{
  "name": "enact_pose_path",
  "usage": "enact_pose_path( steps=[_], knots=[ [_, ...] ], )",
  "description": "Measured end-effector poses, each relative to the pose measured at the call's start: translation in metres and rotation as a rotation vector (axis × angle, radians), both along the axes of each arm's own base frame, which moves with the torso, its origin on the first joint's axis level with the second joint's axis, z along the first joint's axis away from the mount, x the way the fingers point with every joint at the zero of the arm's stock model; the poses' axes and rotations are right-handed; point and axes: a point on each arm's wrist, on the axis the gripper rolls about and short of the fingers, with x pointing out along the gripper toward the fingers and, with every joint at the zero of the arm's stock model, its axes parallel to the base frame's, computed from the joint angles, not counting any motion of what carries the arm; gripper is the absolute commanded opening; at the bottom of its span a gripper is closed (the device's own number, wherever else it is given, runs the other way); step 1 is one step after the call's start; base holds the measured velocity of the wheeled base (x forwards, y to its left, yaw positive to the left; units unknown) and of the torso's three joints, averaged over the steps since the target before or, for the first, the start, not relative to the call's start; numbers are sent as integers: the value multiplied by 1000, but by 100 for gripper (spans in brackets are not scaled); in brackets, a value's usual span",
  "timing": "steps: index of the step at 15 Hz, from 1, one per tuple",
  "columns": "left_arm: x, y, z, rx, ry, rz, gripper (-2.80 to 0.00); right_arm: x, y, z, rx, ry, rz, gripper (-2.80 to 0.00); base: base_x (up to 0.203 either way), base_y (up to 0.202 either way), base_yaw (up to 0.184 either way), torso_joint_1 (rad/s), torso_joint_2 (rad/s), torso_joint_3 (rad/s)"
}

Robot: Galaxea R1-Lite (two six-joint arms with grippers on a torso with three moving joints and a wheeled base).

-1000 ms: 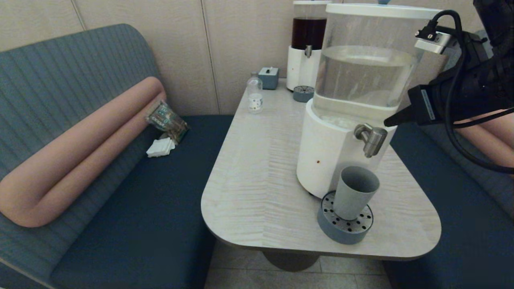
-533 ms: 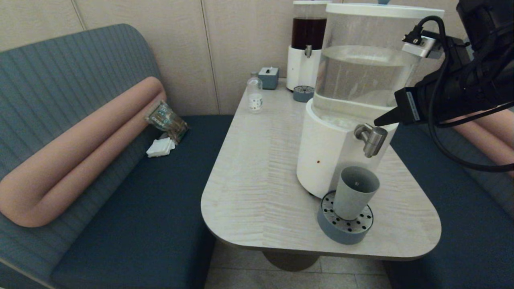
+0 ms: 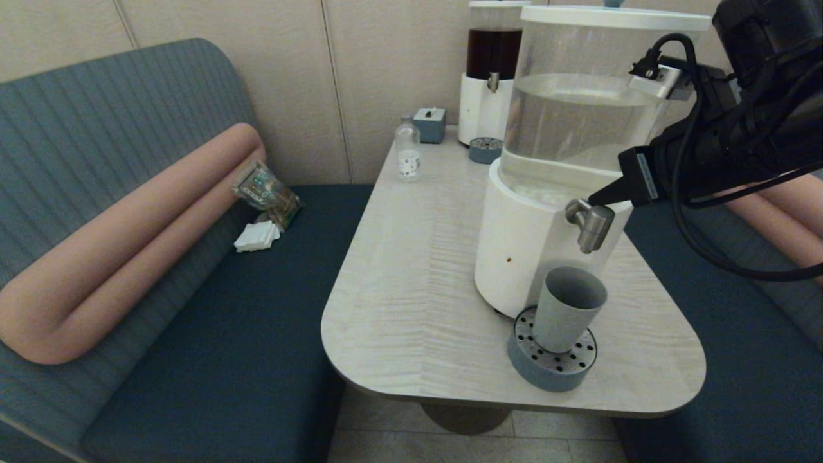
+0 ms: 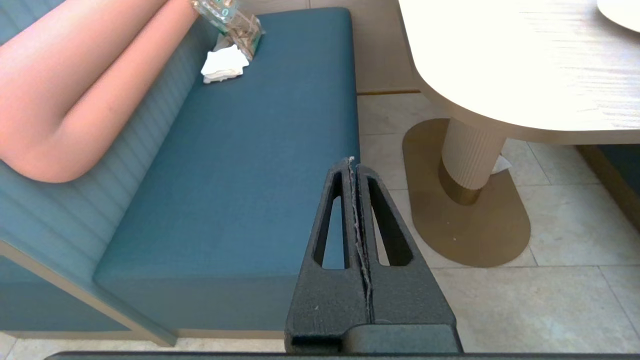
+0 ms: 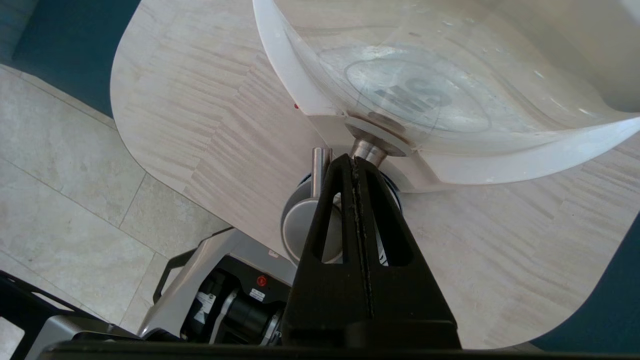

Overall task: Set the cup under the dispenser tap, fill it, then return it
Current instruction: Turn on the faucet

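Note:
The grey-blue cup (image 3: 569,308) stands upright on a round perforated drip tray (image 3: 546,374), directly below the brushed-metal dispenser tap (image 3: 590,224) of the large clear-tank dispenser (image 3: 578,122). My right gripper (image 3: 595,200) is shut, empty, and its tip sits at the top of the tap, reaching in from the right. In the right wrist view the shut right gripper (image 5: 353,159) lies against the tap's stem (image 5: 369,149), with the cup (image 5: 299,232) below it. My left gripper (image 4: 352,161) is shut and parked low beside the bench, off the table.
The pale wooden table (image 3: 411,276) also carries a dark-liquid dispenser (image 3: 492,71) with its own small tray, a clear bottle (image 3: 407,151) and a small blue box (image 3: 429,124) at the back. Blue benches flank the table; a snack bag (image 3: 267,193) lies on the left one.
My right gripper has moved left and slightly down, from beside the tank to the top of the tap. The cup and the left arm have not moved.

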Motion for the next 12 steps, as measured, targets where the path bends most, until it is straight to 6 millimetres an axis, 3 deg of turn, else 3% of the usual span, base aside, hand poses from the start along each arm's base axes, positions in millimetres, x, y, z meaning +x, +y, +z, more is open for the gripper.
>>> enact_pose_path(
  steps=[12],
  knots=[
    [0, 0, 0, 0, 0, 0, -280, 9, 6, -6, -63, -47, 70, -280, 0, 0, 0, 0, 0, 0]
  ],
)
